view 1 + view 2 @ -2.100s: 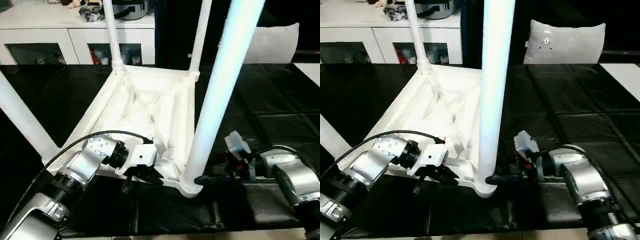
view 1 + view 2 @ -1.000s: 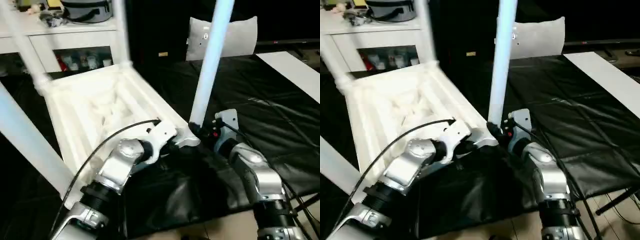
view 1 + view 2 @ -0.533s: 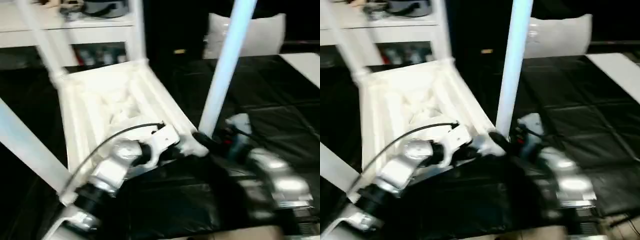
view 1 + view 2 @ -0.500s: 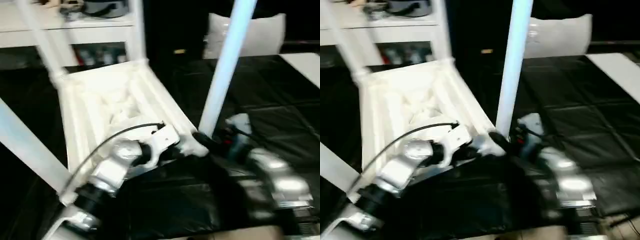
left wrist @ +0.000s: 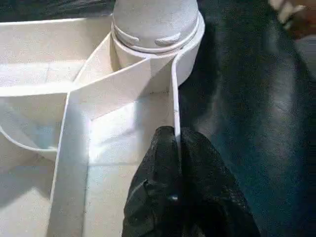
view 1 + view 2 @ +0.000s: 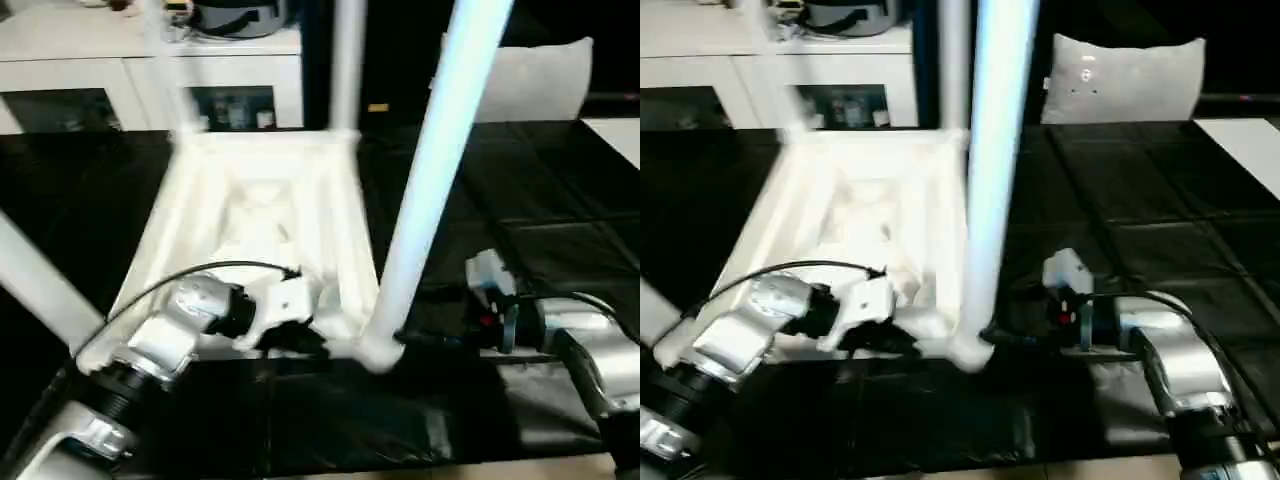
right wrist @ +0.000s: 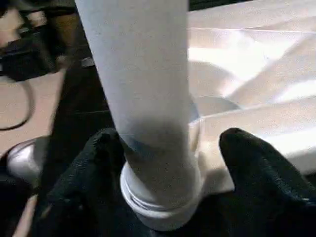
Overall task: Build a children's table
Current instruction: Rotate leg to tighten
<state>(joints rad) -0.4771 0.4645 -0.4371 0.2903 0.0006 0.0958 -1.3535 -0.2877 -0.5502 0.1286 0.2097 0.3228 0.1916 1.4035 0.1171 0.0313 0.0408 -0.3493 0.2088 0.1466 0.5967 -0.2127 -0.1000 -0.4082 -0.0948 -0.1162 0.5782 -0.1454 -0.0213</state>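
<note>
Left claw is pinched on the thin rim of the tabletop, just beside the near corner socket. That tabletop lies upside down on the black worktop, ribs facing me, with the legs standing up out of its corners. To the right of the socket, my right claw stands wide around the base of the near leg, one finger on each side of it. I cannot tell whether the pads press on the tube.

What changed over the last couple of seconds: the tabletop has swung around on the worktop. A second ago its near corner pointed off to my right; now its near edge runs roughly square to me again, and the near leg rises steeply from the socket. My right claw was closer in on the leg then and has since widened. I judge this leg seated and all four legs fitted, so the build looks close to finished.
</note>
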